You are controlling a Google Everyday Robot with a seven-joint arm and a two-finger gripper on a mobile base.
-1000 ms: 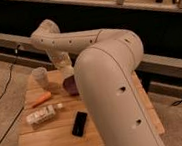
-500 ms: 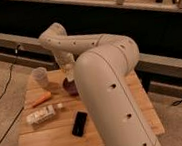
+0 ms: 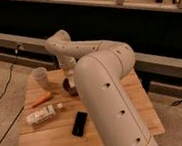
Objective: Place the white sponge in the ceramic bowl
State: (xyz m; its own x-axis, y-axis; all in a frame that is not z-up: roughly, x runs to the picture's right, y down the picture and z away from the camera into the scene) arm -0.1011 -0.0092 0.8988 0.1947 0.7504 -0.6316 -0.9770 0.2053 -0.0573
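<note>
The ceramic bowl (image 3: 67, 86) is a small dark reddish-brown dish near the middle of the wooden table (image 3: 115, 117), mostly covered by my arm. My gripper (image 3: 69, 77) hangs from the wrist straight down over the bowl, at or just above its rim. The white sponge shows below my gripper, held over the bowl. My large white forearm (image 3: 107, 95) fills the foreground and blocks the table's middle and right.
A pale translucent cup (image 3: 40, 76) stands left of the bowl. An orange carrot-like object (image 3: 40, 100), a clear white-labelled bottle (image 3: 41, 115) lying on its side and a black phone (image 3: 80, 123) lie on the table's left front. A rail (image 3: 164, 63) runs behind.
My arm's elbow has shifted left and lower, bringing the gripper down over the bowl. The cup, carrot, bottle and phone have not moved.
</note>
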